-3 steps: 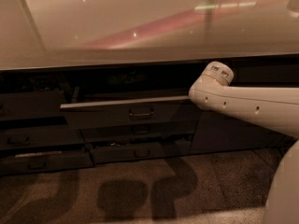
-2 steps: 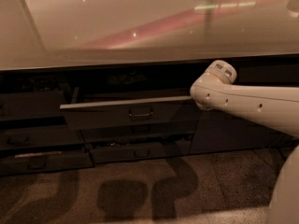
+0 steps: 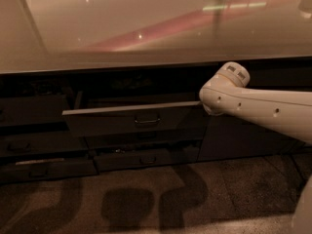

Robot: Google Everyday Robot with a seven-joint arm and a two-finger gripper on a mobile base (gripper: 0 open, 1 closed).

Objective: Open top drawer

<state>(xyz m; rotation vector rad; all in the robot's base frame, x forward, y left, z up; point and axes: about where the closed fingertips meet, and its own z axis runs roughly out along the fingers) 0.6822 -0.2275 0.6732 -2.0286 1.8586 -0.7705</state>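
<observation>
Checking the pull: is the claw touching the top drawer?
Cannot tell. In the camera view the claw is hidden behind the white arm, at the right corner of the open top drawer.

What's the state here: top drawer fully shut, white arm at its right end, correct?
No, the top drawer is not shut: the camera view shows it pulled partly out, pale rim edge exposed. The white arm is at its right end, as stated; the gripper is hidden behind that arm's tip.
</observation>
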